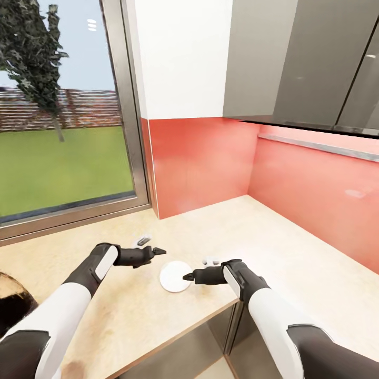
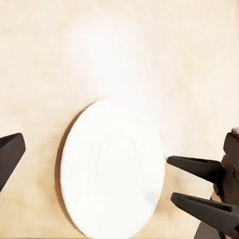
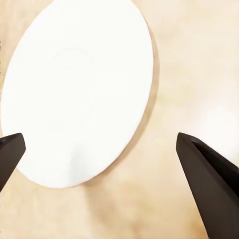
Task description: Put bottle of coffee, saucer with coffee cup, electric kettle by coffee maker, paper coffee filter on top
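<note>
Right end effector (image 1: 185,276) fingers spread, empty, tips just beside saucer rim | left end effector (image 1: 160,252) empty, fingers parted, hovering near saucer's other side | saucer (image 1: 175,276) round, flat, smooth white, shallow centre ring, lying face-up on speckled beige table (image 1: 273,237) near its front edge | glossy red backsplash (image 1: 210,158) behind
</note>
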Controlling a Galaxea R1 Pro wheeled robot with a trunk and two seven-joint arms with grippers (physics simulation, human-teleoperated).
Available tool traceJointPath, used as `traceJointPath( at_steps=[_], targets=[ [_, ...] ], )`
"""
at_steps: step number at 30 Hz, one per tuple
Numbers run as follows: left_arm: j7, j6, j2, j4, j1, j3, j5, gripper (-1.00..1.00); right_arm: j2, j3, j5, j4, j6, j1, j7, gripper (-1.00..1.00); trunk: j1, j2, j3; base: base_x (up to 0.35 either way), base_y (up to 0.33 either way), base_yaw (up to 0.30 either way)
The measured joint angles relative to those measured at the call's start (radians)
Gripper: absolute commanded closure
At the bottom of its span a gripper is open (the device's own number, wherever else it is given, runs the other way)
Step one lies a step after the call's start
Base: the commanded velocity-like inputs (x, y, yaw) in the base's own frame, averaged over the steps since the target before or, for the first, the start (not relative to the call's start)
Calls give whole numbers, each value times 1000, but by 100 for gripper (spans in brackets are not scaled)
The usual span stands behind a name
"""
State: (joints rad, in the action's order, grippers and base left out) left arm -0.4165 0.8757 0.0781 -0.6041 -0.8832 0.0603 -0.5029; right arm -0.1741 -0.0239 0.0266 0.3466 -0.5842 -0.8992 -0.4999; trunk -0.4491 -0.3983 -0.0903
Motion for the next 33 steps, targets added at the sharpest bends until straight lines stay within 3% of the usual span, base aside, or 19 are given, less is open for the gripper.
traceJointPath(
  at_steps=[8, 12, 15, 18, 33],
  targets=[
    [3, -3, -31, 4, 7, -1, 2, -100, 0, 0, 1, -1, -1, -1, 0, -100, 0, 0, 0, 0, 0, 0],
    [4, -5, -33, 15, 7, -4, 2, -100, 0, 1, 0, -1, -1, -1, -10, -100, 0, 0, 0, 0, 0, 0],
    [7, -16, -36, 30, 7, -5, -2, -100, 0, 0, 0, -5, -1, 0, -67, -100, 0, 0, 0, 0, 0, 0],
    [9, -70, -37, 56, 7, -6, -3, -100, 0, 0, 0, -8, -1, 0, -97, -100, 0, 0, 0, 0, 0, 0],
    [22, -111, -45, 75, 7, -9, -6, -100, 0, 0, -1, -9, 0, 0, -107, -100, 0, 0, 0, 0, 0, 0]
  ],
)
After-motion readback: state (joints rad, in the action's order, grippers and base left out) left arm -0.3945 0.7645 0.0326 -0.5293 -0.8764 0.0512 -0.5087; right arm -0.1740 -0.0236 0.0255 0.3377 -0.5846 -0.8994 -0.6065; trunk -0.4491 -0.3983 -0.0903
